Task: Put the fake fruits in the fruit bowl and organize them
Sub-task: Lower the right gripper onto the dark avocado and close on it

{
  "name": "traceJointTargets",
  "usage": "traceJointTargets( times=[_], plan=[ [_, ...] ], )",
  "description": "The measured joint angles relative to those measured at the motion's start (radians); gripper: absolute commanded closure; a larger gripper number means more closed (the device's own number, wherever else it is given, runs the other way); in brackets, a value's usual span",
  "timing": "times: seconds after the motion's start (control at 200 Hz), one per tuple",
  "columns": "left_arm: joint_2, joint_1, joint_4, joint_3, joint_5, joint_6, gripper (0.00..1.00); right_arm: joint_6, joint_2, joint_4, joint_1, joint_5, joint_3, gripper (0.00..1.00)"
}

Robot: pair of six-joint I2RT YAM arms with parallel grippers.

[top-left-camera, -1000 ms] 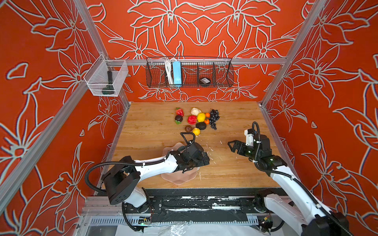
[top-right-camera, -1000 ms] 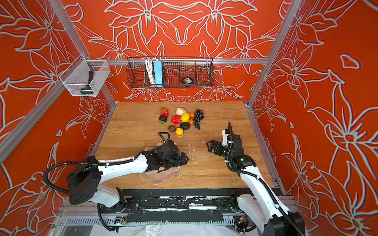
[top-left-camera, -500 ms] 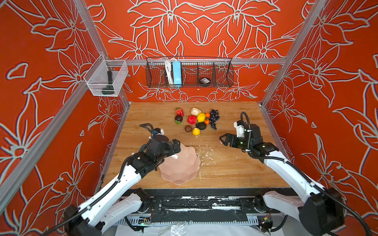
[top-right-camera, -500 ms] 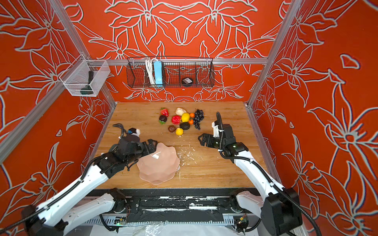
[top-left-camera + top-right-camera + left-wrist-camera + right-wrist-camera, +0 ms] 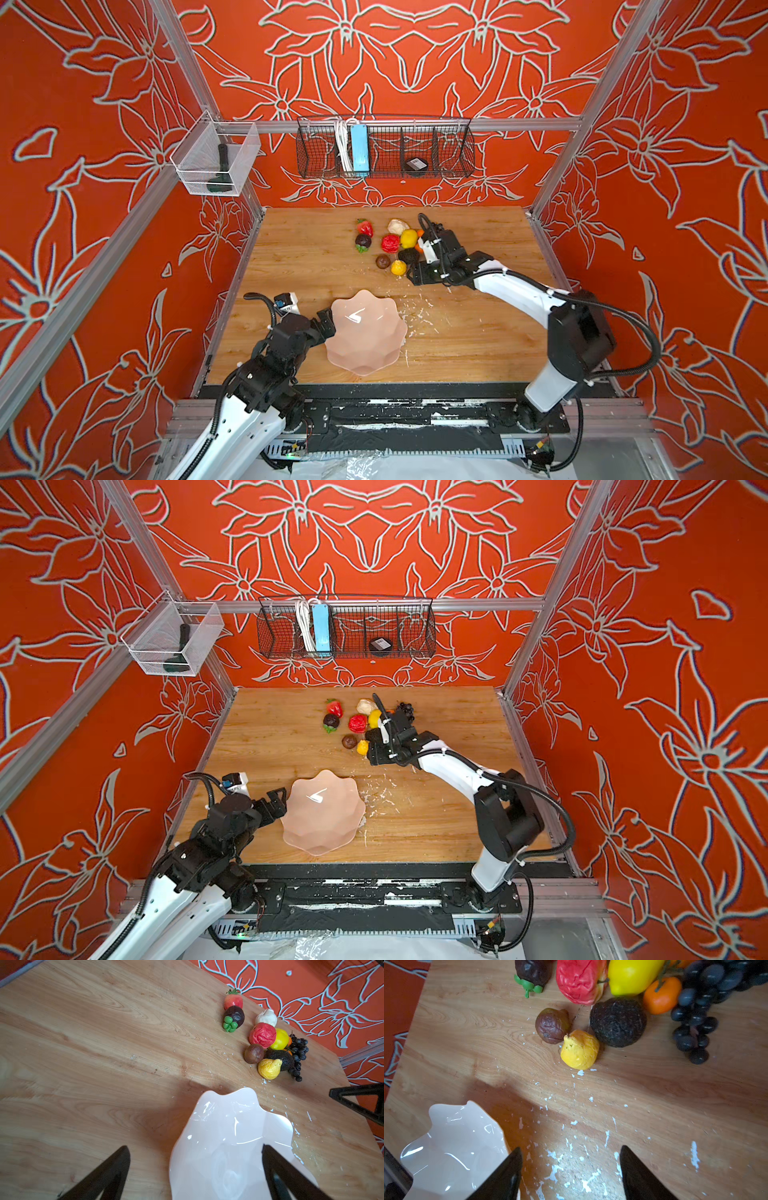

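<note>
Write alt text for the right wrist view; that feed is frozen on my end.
The open right gripper hovers empty over the flecked wooden table, facing a cluster of fake fruits: a wrinkled yellow fruit nearest, then a brown fruit, avocado, red apple, lemon, orange and grape bunch. The empty pink fruit bowl sits off to one side.

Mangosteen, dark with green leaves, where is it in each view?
In a top view: mangosteen, left of the cluster.
In a top view: mangosteen, same spot.
Left wrist: mangosteen next to the strawberry.
Right wrist: mangosteen, cut by the frame edge.
Shared landmark: red apple beside it.
</note>
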Motion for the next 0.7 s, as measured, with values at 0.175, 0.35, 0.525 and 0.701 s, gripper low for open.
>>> traceJointTargets(
  times=[0.175, 0.35, 0.525, 0.701],
  plan=[
    [-0.099, 0.000, 0.000, -0.041, -0.017, 0.025, 0.01, -0.055, 0.195, -0.073, 0.034, 0.057, 0.193, 0.41],
    [-0.126, 0.000, 0.009, -0.045, -0.020, 0.029, 0.01, -0.093, 0.317, -0.138, 0.037, 0.107, 0.328, 0.46],
    [-0.093, 0.000, 0.019, -0.045, -0.018, 0.030, 0.01, -0.124, 0.397, -0.191, 0.036, 0.153, 0.452, 0.48],
    [-0.055, 0.000, 0.032, -0.045, -0.012, 0.034, 0.01, -0.141, 0.447, -0.226, 0.036, 0.180, 0.532, 0.52]
  ],
)
